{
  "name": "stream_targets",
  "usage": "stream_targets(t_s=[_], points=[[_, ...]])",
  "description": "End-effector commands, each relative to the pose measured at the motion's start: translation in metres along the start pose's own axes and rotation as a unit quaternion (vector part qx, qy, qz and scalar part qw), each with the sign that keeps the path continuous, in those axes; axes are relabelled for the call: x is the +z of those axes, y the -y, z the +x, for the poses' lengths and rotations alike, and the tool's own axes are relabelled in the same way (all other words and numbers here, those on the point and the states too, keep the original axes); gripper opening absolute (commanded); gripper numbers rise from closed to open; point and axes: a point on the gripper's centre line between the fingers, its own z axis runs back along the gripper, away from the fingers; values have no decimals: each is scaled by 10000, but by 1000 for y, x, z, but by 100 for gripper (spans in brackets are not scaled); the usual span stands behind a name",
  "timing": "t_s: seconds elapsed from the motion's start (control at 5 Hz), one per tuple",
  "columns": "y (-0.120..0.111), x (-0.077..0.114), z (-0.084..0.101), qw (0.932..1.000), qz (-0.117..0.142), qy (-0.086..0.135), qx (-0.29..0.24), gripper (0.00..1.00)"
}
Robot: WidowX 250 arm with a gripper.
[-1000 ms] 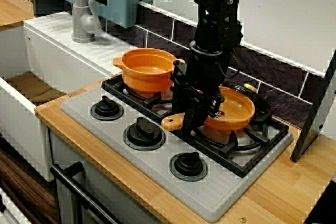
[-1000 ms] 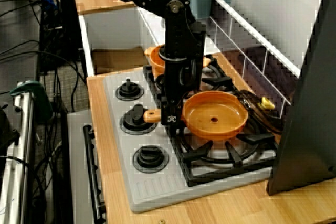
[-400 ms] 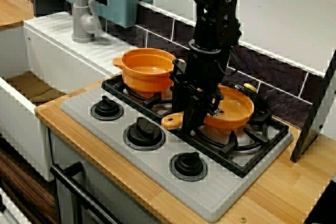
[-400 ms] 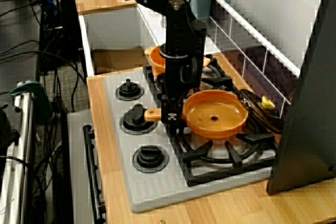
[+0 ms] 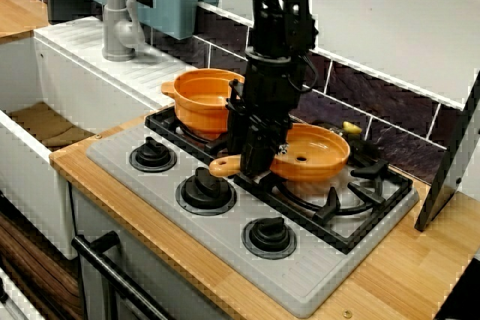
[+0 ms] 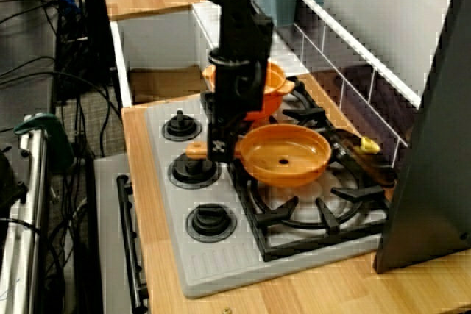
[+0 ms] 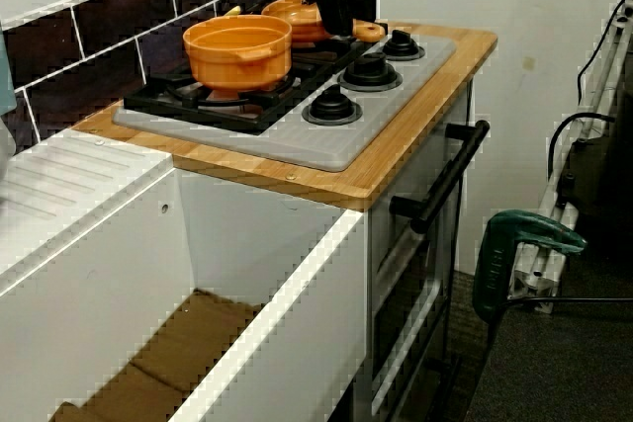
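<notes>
The middle knob (image 5: 205, 189) is sitting just in front of the gripper (image 5: 253, 164), which is clamping the pan handle (image 5: 223, 166). The pan (image 5: 311, 151) is hanging over the right grate (image 5: 360, 211), close beside the pot (image 5: 208, 99). The tiled wall (image 5: 390, 129) is bounding the rear.

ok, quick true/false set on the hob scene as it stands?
1. The pincer is shut on the handle of the orange pan. True.
2. Something yellow sits inside the orange pot. False: the pot looks empty; a yellow item lies by the back tiles.
3. Three black knobs line the hob's front. True.
4. The orange pan lies in the sink. False: it is over the right-hand grate.
</notes>
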Motion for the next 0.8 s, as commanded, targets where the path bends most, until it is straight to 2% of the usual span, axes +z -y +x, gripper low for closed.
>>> stream_targets(t_s=[0.0, 0.4, 0.6], points=[[-1, 22, 3, 9994, -62, 345, -56, 0], [-5, 23, 2, 9970, -459, 289, -555, 0], [-8, 25, 0, 9949, -584, 364, -738, 0]])
